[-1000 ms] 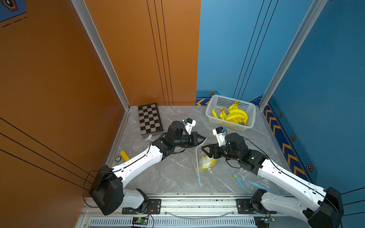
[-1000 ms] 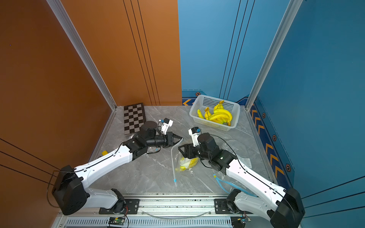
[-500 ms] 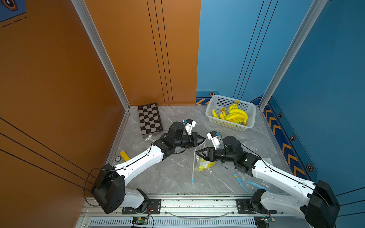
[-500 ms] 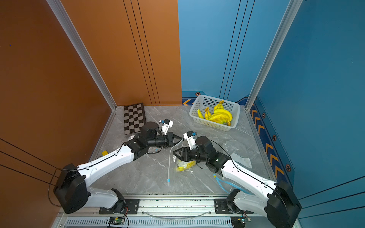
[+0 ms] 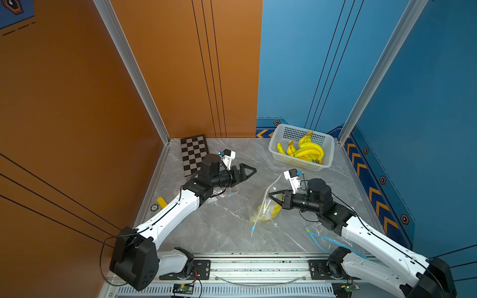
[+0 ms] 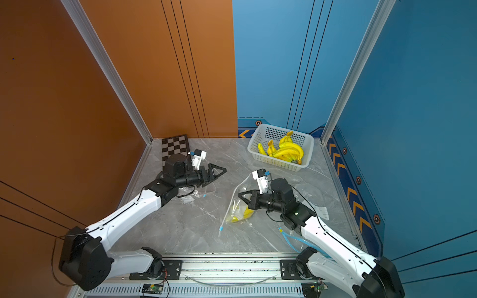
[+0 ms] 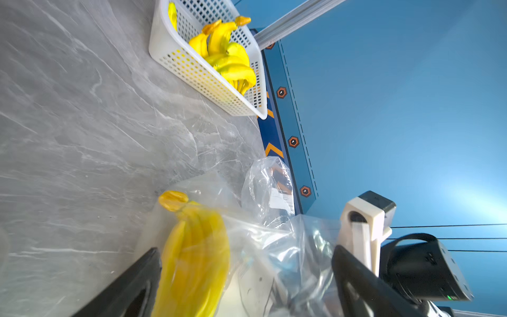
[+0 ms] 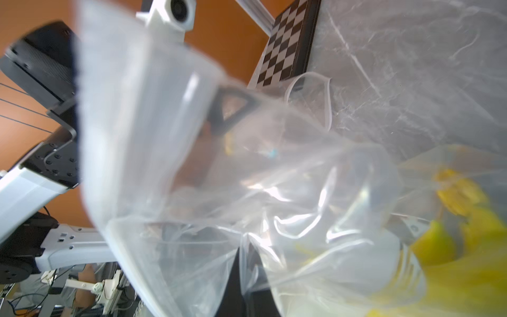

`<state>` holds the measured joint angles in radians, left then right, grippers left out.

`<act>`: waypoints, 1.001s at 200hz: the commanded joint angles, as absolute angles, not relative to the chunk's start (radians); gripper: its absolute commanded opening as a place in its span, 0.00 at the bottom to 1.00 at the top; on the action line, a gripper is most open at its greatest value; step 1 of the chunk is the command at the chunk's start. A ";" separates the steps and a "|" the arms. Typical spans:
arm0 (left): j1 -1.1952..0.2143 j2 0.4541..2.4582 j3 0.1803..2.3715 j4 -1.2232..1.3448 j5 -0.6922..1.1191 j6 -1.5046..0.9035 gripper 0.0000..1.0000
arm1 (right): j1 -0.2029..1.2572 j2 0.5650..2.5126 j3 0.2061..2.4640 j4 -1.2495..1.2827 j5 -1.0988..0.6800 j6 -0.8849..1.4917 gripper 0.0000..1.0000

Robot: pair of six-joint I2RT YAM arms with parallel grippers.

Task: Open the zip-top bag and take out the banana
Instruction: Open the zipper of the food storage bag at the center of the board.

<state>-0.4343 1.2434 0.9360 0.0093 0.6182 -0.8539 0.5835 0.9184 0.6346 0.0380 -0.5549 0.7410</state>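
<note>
Jaws of the right gripper (image 5: 271, 193) are clenched on the clear film of the zip-top bag (image 5: 266, 206), and the film is bunched right at the pinch in the right wrist view. Jaws of the left gripper (image 5: 254, 170) are released and spread wide, holding nothing; it hangs above the table (image 5: 219, 232), apart from the bag. The upper part of the bag stands up beside the right gripper. The lower part hangs above the table with the banana (image 5: 264, 216) inside, just below the right jaws. The bag's blue slider (image 5: 253, 228) hangs in the air at the end of the zip edge. The white basket (image 5: 280, 158) at the far right holds a heap of loose bananas (image 5: 308, 151), well apart from both arms. A checkerboard (image 5: 194, 152) lies at the far left corner, partly behind the left arm. One empty bag (image 5: 227, 192) lies under the left arm. A blue-zipped bag (image 5: 327, 241) lies under the right arm. A yellow tag (image 5: 161, 202) sits at the left table edge.
</note>
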 commanded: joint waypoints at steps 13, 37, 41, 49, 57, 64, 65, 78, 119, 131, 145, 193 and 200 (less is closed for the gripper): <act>-0.500 1.212 0.894 -0.029 0.748 -0.713 0.98 | 0.517 0.867 0.568 0.146 -0.750 0.742 0.00; -0.475 1.234 0.842 0.055 0.818 -0.725 0.98 | 0.499 0.902 0.553 0.201 -0.852 0.710 0.00; -0.467 1.249 0.832 0.097 0.851 -0.755 0.98 | 0.501 0.907 0.553 0.197 -0.863 0.693 0.00; -0.464 1.281 0.820 0.174 0.906 -0.807 0.98 | 0.502 0.914 0.564 0.160 -0.867 0.656 0.00; -0.477 1.313 0.828 0.197 0.959 -0.826 0.98 | 0.500 0.920 0.579 0.102 -0.857 0.611 0.00; -0.497 1.336 0.839 0.198 0.997 -0.828 0.98 | 0.498 0.924 0.590 0.075 -0.854 0.584 0.00; -0.500 1.338 0.841 0.197 1.002 -0.829 0.98 | 0.497 0.925 0.590 0.074 -0.854 0.582 0.00; -0.536 1.360 0.839 0.200 1.033 -0.829 0.98 | 0.488 0.936 0.593 0.078 -0.858 0.574 0.00; -0.616 1.406 0.769 0.456 1.093 -0.934 0.98 | 0.463 0.977 0.567 0.117 -0.873 0.582 0.00; -0.604 1.402 0.739 0.559 1.098 -0.995 0.98 | 0.450 0.990 0.554 0.133 -0.880 0.590 0.00; -0.590 1.398 0.711 0.671 1.119 -1.057 0.98 | 0.428 1.005 0.541 0.153 -0.893 0.601 0.00; -0.626 1.411 0.682 0.681 1.175 -0.993 0.94 | 0.397 1.026 0.536 0.204 -0.913 0.634 0.00; -0.624 1.416 0.671 0.681 1.172 -0.983 0.90 | 0.396 1.029 0.534 0.208 -0.914 0.637 0.00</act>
<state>-0.6174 1.3994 0.7094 0.6258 1.1175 -1.0130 0.4053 1.0199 0.5415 0.1551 -0.8909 0.6178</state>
